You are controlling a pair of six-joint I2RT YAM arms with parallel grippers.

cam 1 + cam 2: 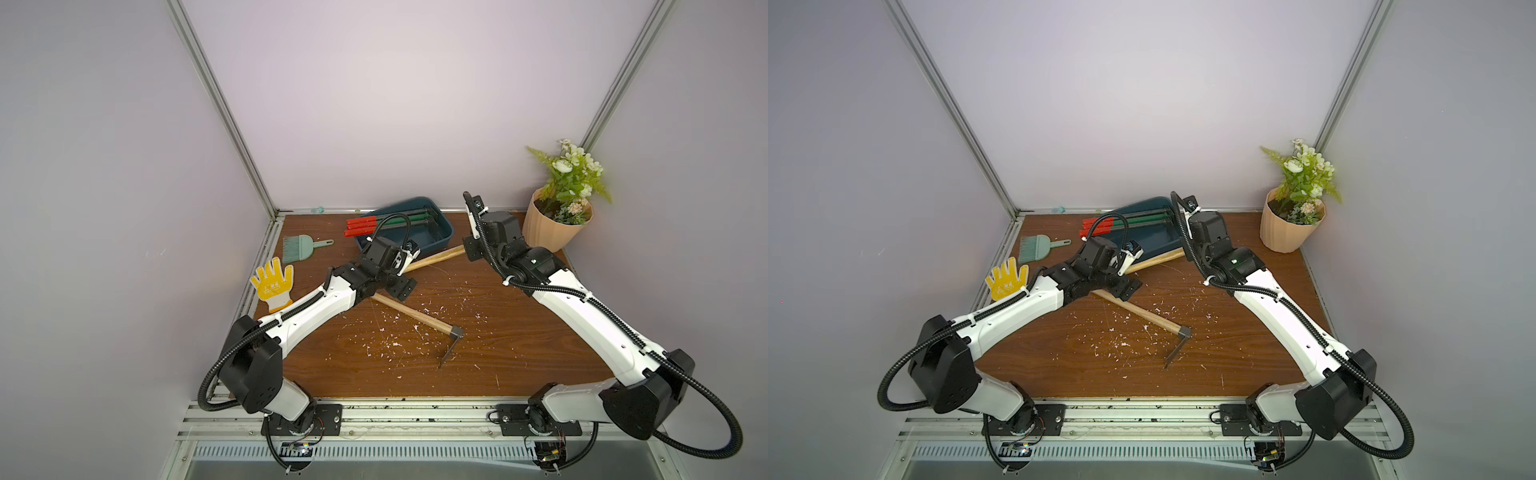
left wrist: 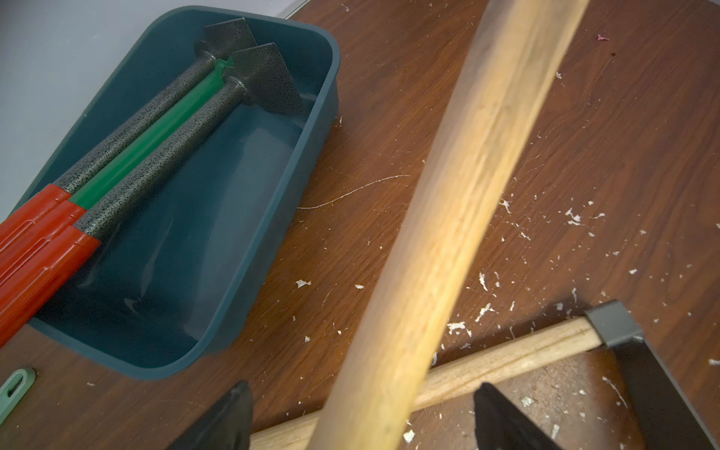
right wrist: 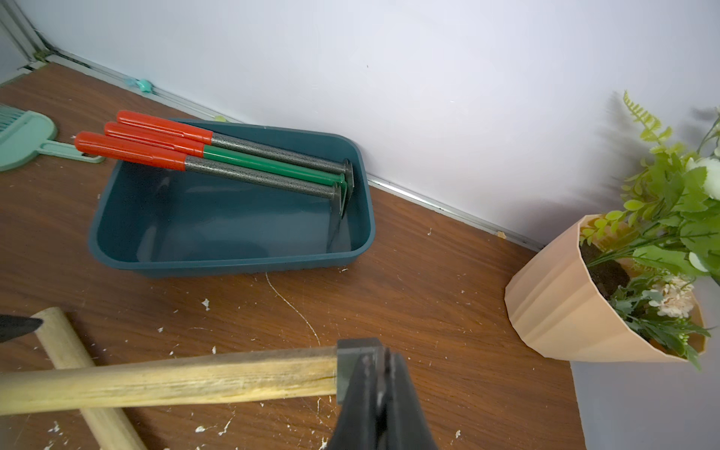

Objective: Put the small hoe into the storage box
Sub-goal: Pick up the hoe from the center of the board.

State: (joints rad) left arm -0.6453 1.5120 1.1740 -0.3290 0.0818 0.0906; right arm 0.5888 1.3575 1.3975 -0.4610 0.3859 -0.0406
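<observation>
1. Small hoe point(image 1: 436, 257) point(image 3: 175, 380): wood handle, dark metal head. Outside the box, just in front of its near wall, mid-table toward the far edge. The handle crosses over item 2's handle and looks blurred in the left wrist view point(image 2: 448, 218).
2. Second hoe point(image 1: 415, 313) point(image 2: 506, 358): same type, flat on the table centre. Its head points toward the near right; its handle end is hidden under the left arm.
3. Storage box point(image 1: 434, 243) point(image 3: 233, 269): dark teal tray at the far edge, approx. mid. It holds 3 red-grip tools point(image 1: 361, 226) point(image 3: 195, 152), side by side. Their heads are inside by the right wall and their grips stick out over the left rim. Rest of the floor is bare.
4. Right gripper point(image 3: 383, 374): fingers pressed together, pinching the metal head of item 1.
5. Left gripper point(image 1: 409, 257) point(image 2: 362, 385): fingers spread wide, one each side of item 1's handle at the free end. Contact w/ the wood: cannot tell.
6. Table point(image 1: 519, 353): brown wood-grain top, white flecks scattered over the centre.
7. Flower pot point(image 1: 557, 226): ribbed peach w/ green and white plant, far right corner.
8. Hand brush point(image 1: 301, 247): pale green, near the far left corner.
9. Glove point(image 1: 274, 282): yellow, palm flat, at the left edge, just nearer than item 8.
</observation>
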